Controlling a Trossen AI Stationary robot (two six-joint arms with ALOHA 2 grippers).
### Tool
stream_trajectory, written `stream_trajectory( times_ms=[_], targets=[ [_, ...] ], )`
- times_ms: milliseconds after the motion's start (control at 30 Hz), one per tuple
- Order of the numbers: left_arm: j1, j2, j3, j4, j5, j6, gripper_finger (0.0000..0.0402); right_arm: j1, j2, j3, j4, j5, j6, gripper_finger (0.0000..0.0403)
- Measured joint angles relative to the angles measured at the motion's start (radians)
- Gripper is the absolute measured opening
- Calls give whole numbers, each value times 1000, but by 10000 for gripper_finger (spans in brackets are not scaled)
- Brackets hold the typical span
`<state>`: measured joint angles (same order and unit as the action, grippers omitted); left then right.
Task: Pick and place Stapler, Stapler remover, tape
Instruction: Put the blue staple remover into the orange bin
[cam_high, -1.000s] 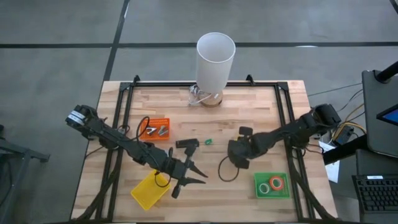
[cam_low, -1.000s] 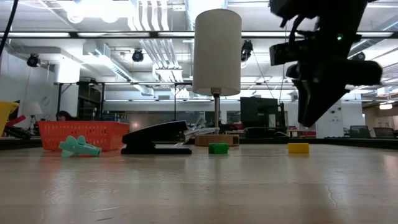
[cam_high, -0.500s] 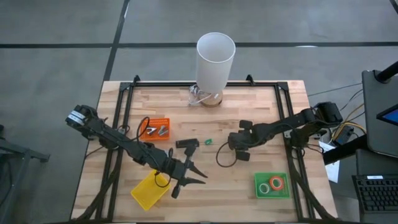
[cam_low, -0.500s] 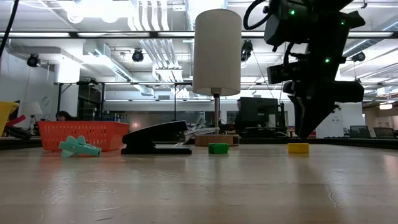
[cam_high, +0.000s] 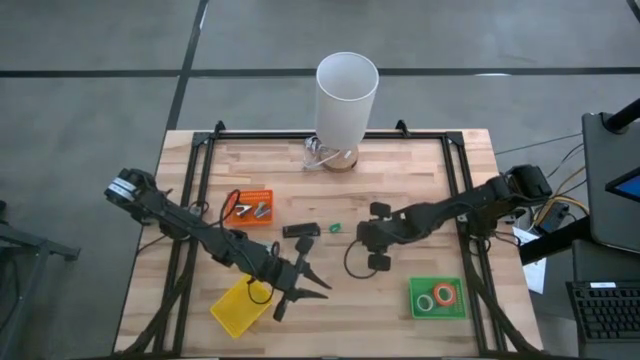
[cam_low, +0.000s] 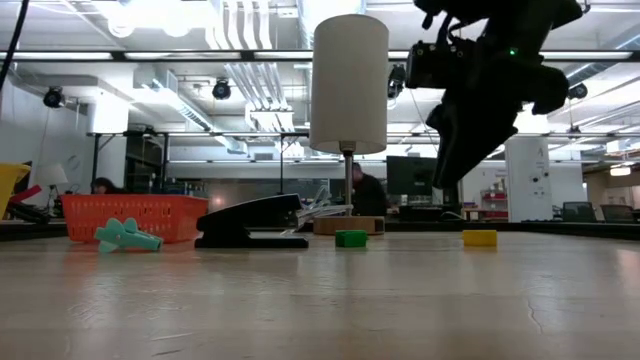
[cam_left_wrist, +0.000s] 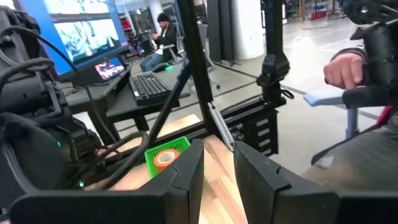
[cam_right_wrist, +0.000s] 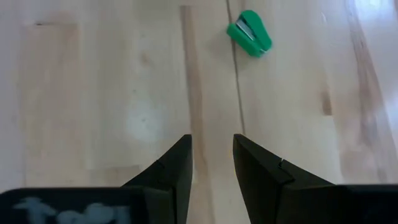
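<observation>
The black stapler (cam_high: 300, 230) lies flat near the table's middle, also in the low view (cam_low: 250, 222). A small green piece (cam_high: 335, 227) lies just right of it and shows in the right wrist view (cam_right_wrist: 249, 32). Tape rings (cam_high: 438, 297) sit in the green tray (cam_high: 420, 311) at the near right. Grey metal claws (cam_high: 258, 211) lie in the orange tray (cam_high: 250, 193). My right gripper (cam_high: 362, 234) hovers open, just right of the green piece, above bare wood (cam_right_wrist: 211, 155). My left gripper (cam_high: 303, 284) waits open beside the yellow tray (cam_high: 238, 306).
A tall white cylinder on a wooden base (cam_high: 347, 95) stands at the far middle edge. A black cable loop (cam_high: 355, 262) hangs below my right arm. Black rails (cam_high: 195, 190) run along the table's sides. Bare wood lies between the stapler and the green tray.
My right gripper has swung toward the table's left and a little toward the far edge, nearing the green piece and the stapler. In the low view it sits higher than half a second ago. The left arm and all objects have kept still.
</observation>
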<state>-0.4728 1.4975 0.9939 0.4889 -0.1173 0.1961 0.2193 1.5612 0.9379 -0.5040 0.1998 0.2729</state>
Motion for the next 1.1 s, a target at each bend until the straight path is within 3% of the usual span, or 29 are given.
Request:
stream_trajectory(
  times_ms=[167, 267, 600, 767, 967, 1100],
  targets=[
    [1, -10, 0, -23, 0, -17, 90, 26, 0, 0, 23, 1, 12, 109],
    [1, -23, 0, -128, -15, -68, 90, 46, 0, 0, 66, -21, 13, 109],
    [0, -45, 0, -840, -216, -660, 90, 137, 0, -2, 165, -17, 64, 109],
    [2, -45, 0, -1151, -229, -844, 90, 165, 0, -2, 257, -17, 50, 109],
    [17, -42, -4, -1246, -219, -879, 90, 181, 0, -4, 263, -17, 42, 109],
    [63, -15, -29, -1252, -134, -881, 90, 185, 0, -4, 264, -17, 42, 109]
  ],
)
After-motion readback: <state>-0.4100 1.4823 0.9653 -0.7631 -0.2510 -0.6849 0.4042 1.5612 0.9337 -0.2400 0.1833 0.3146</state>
